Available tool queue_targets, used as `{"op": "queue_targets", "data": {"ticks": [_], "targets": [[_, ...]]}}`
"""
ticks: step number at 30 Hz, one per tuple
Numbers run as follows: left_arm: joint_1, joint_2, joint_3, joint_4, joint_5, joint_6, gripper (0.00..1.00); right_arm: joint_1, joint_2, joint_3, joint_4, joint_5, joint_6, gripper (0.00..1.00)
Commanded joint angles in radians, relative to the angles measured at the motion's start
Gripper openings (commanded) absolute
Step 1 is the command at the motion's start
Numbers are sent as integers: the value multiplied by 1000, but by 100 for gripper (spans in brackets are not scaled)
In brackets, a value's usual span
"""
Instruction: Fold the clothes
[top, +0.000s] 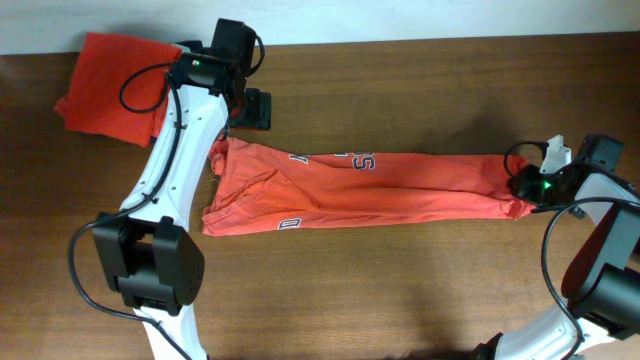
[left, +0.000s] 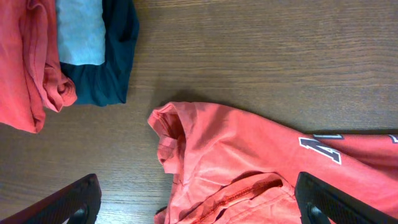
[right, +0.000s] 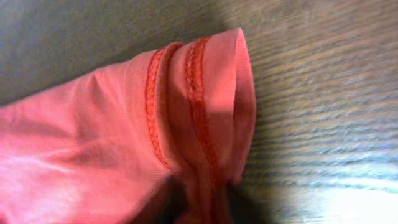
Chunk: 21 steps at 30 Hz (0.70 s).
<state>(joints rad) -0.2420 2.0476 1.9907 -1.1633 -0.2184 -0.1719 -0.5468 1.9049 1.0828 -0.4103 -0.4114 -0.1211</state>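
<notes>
Two pincers at work: right pincer (top: 523, 191) pinches hem end of coral T-shirt (top: 400, 190), which stretches away from it in long band. Left pincer (left: 198, 186) gapes wide, empty, above opposite end. We judge: lower left squarely, catch both layers, hold band taut.

Brown wood-grain table (top: 400, 290), soft glare

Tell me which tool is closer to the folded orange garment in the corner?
Left. The left tool hovers beside the folded orange garment; the right tool pinches the far end of the T-shirt.
</notes>
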Motion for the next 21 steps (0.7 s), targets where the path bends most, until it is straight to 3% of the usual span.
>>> {"op": "queue_targets", "data": {"ticks": [1, 2, 9, 15, 21], "targets": [[-4, -12, 5, -1, -14, 8, 99, -4, 22, -1, -4, -34, -2, 11], [-4, -12, 5, -1, -14, 8, 99, -4, 18, 5, -8, -34, -2, 4], [-4, -12, 5, -1, -14, 8, 99, -5, -3, 137, -107, -14, -26, 4], [-4, -12, 5, -1, -14, 8, 99, -7, -3, 308, -225, 216, -170, 4], [-4, -12, 5, -1, -14, 8, 99, -48, -3, 468, -328, 296, -182, 4]]}}
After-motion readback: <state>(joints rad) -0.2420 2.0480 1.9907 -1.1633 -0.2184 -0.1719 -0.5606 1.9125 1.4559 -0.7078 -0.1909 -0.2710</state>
